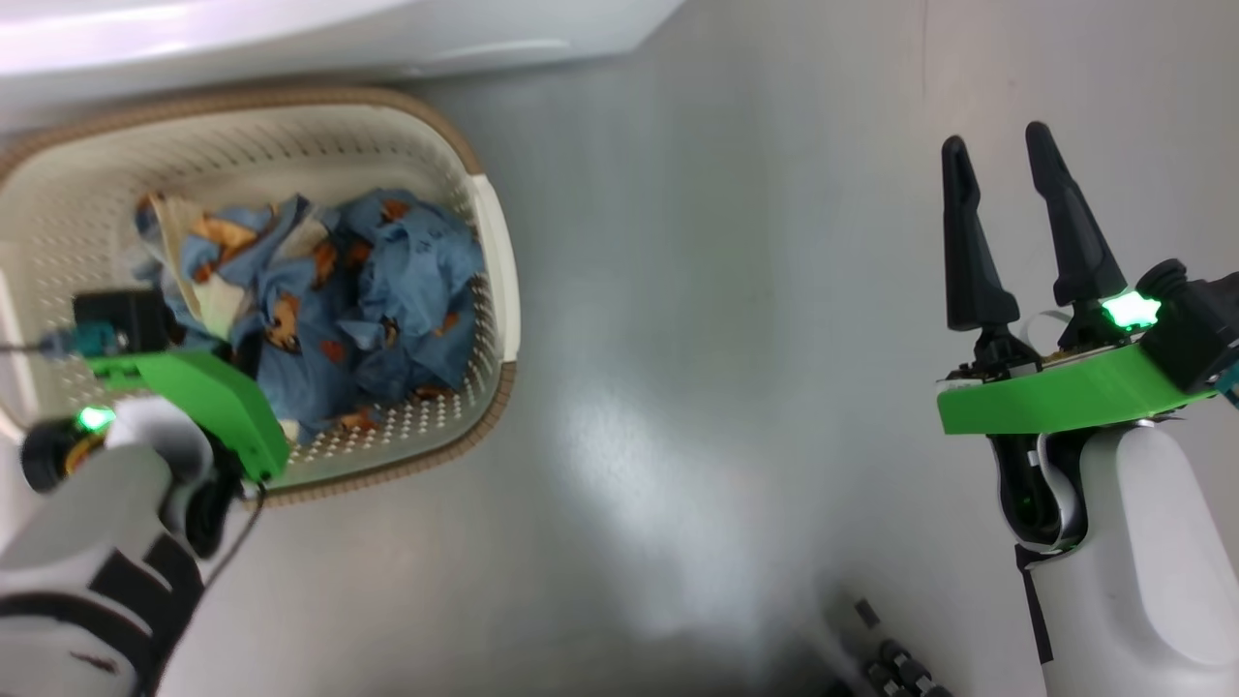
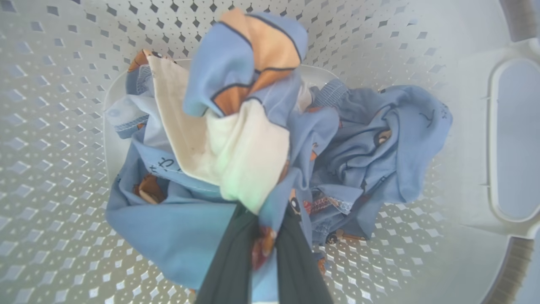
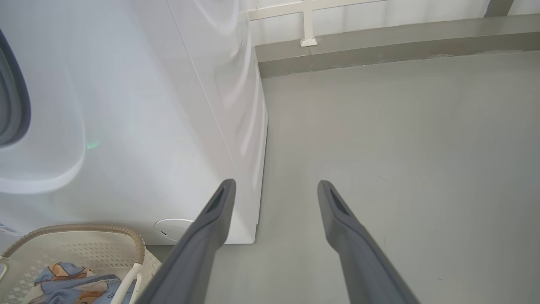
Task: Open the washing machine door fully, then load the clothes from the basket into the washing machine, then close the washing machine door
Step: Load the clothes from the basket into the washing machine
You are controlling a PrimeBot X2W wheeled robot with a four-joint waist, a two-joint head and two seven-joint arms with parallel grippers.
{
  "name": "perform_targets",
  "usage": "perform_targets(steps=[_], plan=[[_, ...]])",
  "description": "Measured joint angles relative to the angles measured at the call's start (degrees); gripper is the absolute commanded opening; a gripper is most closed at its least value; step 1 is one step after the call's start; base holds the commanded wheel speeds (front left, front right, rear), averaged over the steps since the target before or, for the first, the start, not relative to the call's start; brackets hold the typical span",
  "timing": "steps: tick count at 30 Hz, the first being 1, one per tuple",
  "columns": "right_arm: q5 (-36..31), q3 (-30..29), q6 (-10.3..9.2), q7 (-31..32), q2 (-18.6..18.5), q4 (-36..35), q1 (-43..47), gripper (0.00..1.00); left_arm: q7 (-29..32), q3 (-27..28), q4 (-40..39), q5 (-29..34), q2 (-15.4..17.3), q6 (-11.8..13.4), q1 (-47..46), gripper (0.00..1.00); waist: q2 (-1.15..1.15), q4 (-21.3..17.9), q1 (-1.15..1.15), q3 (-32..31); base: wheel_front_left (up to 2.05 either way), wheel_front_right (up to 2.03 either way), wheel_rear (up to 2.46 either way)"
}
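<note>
L end effector (image 2: pixel 262 253) is down in the basket (image 1: pixel 489 227), lower left of head view. Fingers are pinched narrow on a fold of the clothes (image 2: pixel 236 139). A blue/cream bunch stands up ahead of the fingers in L wrist view, so grip looks solid imo. Rest of the pile lies on the basket bottom, center-right of that view.

R end effector (image 1: pixel 997 140) is at right of head view, fingers spread wide, empty, over bare floor (image 1: pixel 726 339), well apart from basket.

Washing machine (image 3: pixel 139 105) takes the left half of R wrist view, w/ the basket just beside its front in the lower left corner.

Progress, my read: load step in hand. All clothes I see are in the basket.

Door state: can't tell. Dark curved edge (image 3: pixel 19 105) at far left of R wrist view could be door or seal.

Left to do: lift, carry to drum, release, repeat for leftovers, then close door.
</note>
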Motion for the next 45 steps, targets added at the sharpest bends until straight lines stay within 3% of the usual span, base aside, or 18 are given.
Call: perform_targets(steps=[10, 14, 30, 45], plan=[[-2.60, -0.02, 0.00, 0.00, 0.01, 2.72, 4.33, 1.00, -6.10, -3.88, -1.29, -2.71, -0.68, 0.00, 6.75, 0.00, 0.00, 2.05, 0.00, -9.10, 0.00, 0.00, 0.00], [-3.52, -0.38, 0.00, 0.00, 0.02, 3.60, 7.25, 1.00, -6.12, -1.98, -2.60, -2.04, -0.92, 0.00, 8.82, 0.00, 0.00, 3.01, 0.00, -13.20, 0.00, 0.00, 0.00], [-4.00, -1.71, 0.00, 0.00, -2.36, 5.75, 17.95, 1.00, -6.19, 21.34, -15.36, 18.91, -2.67, 0.00, 24.21, 0.00, 0.00, 7.33, 0.00, -29.65, 0.00, 0.00, 0.00], [-3.89, -3.83, 0.00, 0.00, -2.97, 5.54, 23.94, 1.00, -6.19, 45.02, -38.13, 37.69, -7.75, 0.00, 43.70, 0.00, 0.00, 11.01, 0.00, -38.63, 0.00, 0.00, 0.00]])
